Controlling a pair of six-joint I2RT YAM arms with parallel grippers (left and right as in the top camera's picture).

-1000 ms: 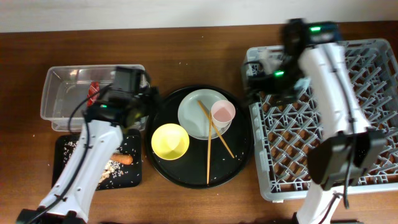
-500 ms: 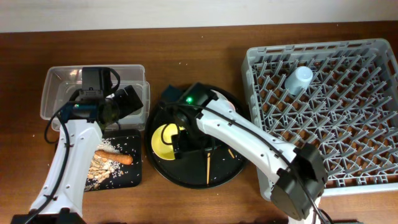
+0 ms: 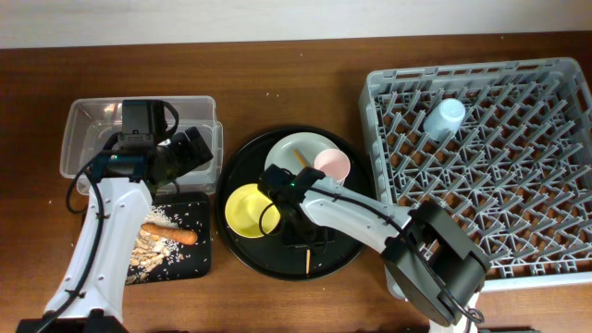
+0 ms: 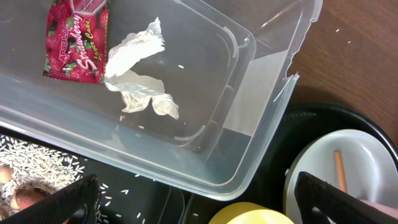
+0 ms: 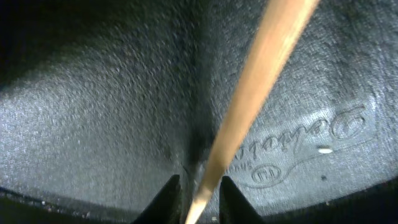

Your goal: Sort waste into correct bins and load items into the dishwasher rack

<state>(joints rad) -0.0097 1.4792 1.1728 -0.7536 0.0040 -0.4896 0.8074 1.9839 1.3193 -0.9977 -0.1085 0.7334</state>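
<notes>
In the right wrist view my right gripper (image 5: 202, 200) is closing around a wooden chopstick (image 5: 252, 102) that lies on the round black tray (image 5: 93, 124). Overhead, that chopstick's end (image 3: 307, 264) pokes out below the arm. The yellow bowl (image 3: 250, 211), pale plate (image 3: 294, 150) and pink cup (image 3: 332, 165) sit on the same tray. The light blue cup (image 3: 446, 117) lies in the grey dishwasher rack (image 3: 481, 203). My left gripper (image 4: 199, 208) hangs open over the near edge of the clear tub (image 4: 249, 118), which holds the red wrapper (image 4: 76, 34) and crumpled paper (image 4: 137, 71).
The small black tray (image 3: 194, 264) in front of the tub holds beige scraps (image 3: 148, 250) and the orange-brown stick (image 3: 174, 234). Rice grains lie scattered on it. The rack fills the right side, and the round tray (image 3: 356, 231) lies between it and the bins.
My right arm has left the blue cup in the rack, swung down to the round tray and begun closing around a chopstick. My left gripper has drawn back over the tub and opened wider.
</notes>
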